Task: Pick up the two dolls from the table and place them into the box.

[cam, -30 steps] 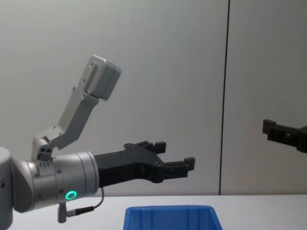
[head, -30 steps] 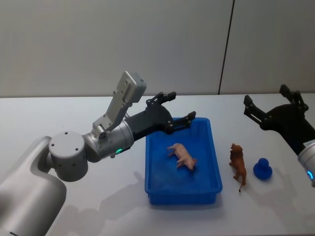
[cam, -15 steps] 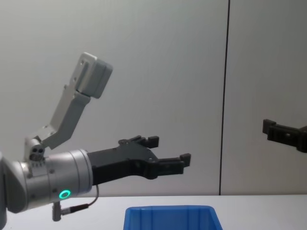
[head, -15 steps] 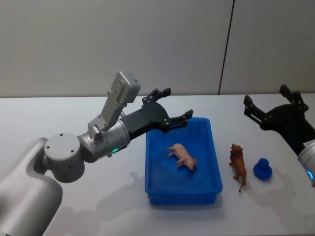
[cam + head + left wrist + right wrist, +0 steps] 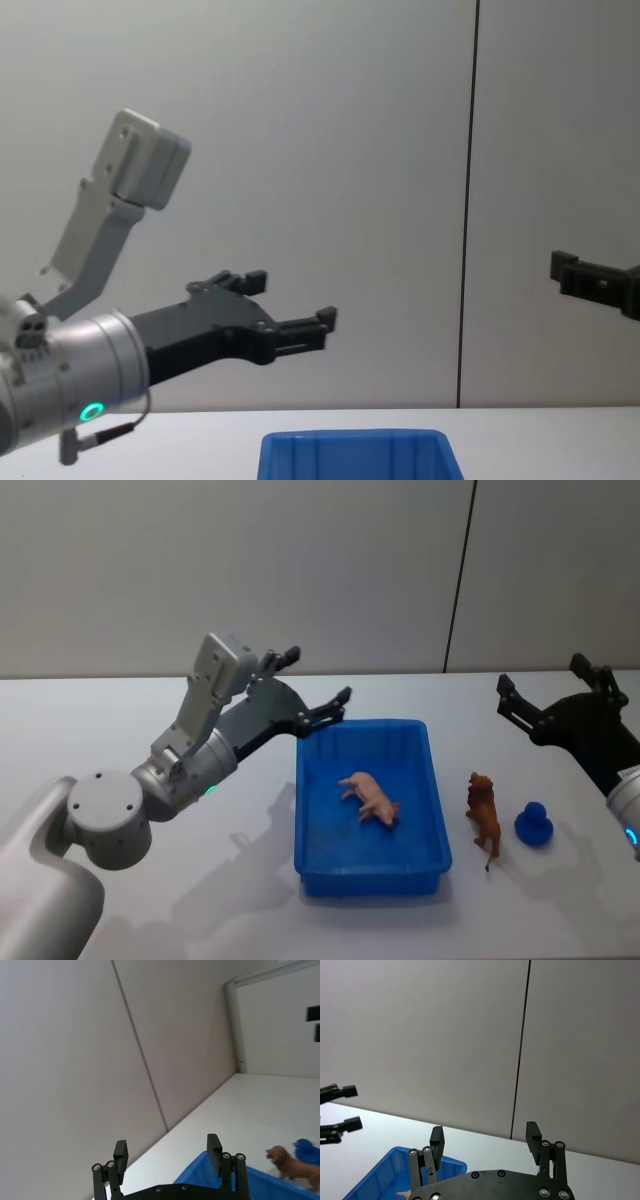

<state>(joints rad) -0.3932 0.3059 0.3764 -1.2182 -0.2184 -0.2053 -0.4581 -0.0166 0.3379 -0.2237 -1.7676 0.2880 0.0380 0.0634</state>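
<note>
The blue box (image 5: 370, 882) sits mid-table. A pink pig doll (image 5: 368, 797) lies on its side inside it. A brown animal doll (image 5: 483, 815) stands on the white table (image 5: 150, 920) just right of the box; it is also visible in the left wrist view (image 5: 286, 1162). My left gripper (image 5: 318, 676) hangs open and empty in the air above the box's far left corner, seen in the chest view (image 5: 292, 300) above the box rim (image 5: 350, 440). My right gripper (image 5: 540, 675) hovers open and empty at the far right, beyond the brown doll.
A small blue figure (image 5: 533, 823) stands on the table right of the brown doll. A grey wall with a dark vertical seam (image 5: 458, 580) rises behind the table. Bare table lies left of and in front of the box.
My left arm has pulled back to the left, off the box's far edge, with its gripper staying open. The right arm, the dolls and the box have not moved.
</note>
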